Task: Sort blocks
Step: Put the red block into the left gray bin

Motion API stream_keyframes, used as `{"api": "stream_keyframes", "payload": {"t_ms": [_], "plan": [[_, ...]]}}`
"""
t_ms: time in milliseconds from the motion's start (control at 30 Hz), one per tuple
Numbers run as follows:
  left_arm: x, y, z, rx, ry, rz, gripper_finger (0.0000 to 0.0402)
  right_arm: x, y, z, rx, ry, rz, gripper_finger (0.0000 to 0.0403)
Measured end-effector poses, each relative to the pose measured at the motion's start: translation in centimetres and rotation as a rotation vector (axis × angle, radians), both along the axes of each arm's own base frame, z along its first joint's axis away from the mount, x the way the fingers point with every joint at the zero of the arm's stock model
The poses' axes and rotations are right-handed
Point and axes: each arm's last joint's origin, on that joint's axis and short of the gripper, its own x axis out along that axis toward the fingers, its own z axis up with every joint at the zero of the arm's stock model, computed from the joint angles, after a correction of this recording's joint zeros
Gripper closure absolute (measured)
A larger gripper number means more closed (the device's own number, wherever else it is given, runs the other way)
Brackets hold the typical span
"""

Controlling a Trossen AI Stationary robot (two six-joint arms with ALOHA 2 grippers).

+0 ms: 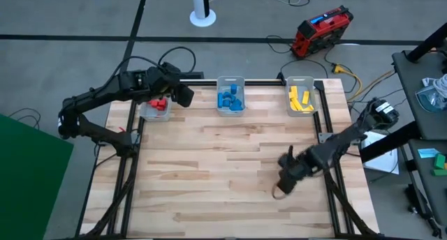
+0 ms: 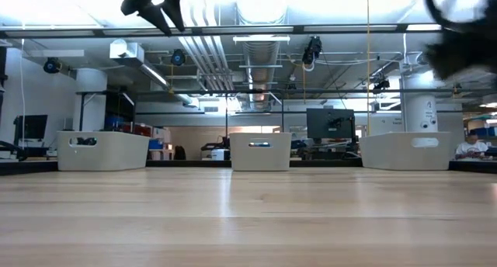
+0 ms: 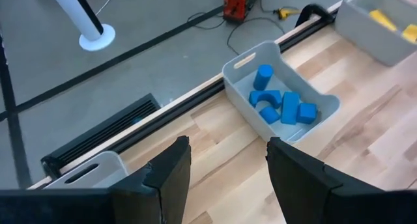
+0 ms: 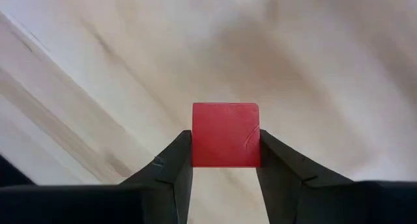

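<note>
In the right wrist view a red cube block (image 4: 225,134) sits between the fingers of my right gripper (image 4: 225,146), which is shut on it. In the high view that gripper (image 1: 281,188) is over the table's near right part. My left gripper (image 1: 185,95) hangs open and empty by the far left bin (image 1: 155,113), which holds red blocks (image 1: 159,104). Blue blocks (image 1: 230,100) lie in the middle bin (image 1: 230,81) and yellow blocks (image 1: 300,99) in the right bin (image 1: 300,80). In the left wrist view the open fingers (image 3: 169,178) point past the blue-block bin (image 3: 242,58). My right gripper pinches the red cube by two opposite side faces (image 4: 199,146) between its two fingers. The fingers point down from above. The cube sits square between the fingertips, clear of the wooden tabletop below it.
The three white bins stand in a row along the table's far edge (image 2: 260,152). The wooden tabletop (image 1: 223,170) spreads between them and the near edge. A red tool case (image 1: 321,31) and cables lie on the floor beyond the table.
</note>
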Motion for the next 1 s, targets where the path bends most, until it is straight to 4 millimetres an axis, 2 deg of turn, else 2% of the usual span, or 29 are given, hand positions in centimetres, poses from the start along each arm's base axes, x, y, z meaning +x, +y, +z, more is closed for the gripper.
{"api": "stream_keyframes", "payload": {"t_ms": [267,433,567,800,933,1000], "plan": [[0.2,0.0,0.4,0.008,-0.026,-0.032,0.0223,6.1,-6.8,4.4,-0.110,-0.301,0.053,0.0277],[0.2,-0.6,0.4,-0.072,-0.033,-0.199,0.0223,10.2,-11.1,7.6,-0.195,-0.592,0.071,0.0277],[0.5,-2.2,0.8,-0.017,0.001,-0.380,0.0223,12.2,-13.6,10.7,-0.272,-0.895,0.032,0.0277],[1.4,-6.7,1.9,0.323,-0.026,-0.532,0.0223,13.5,-15.4,16.4,-0.350,-1.495,-0.012,0.0277],[2.0,-9.8,2.4,0.555,-0.087,-0.458,0.0223,12.8,-15.6,19.7,-0.332,-1.837,-0.050,0.0277],[2.7,-11.2,2.7,0.670,-0.110,-0.425,0.0223,12.5,-15.9,20.8,-0.297,-1.933,-0.100,0.0277]]}}
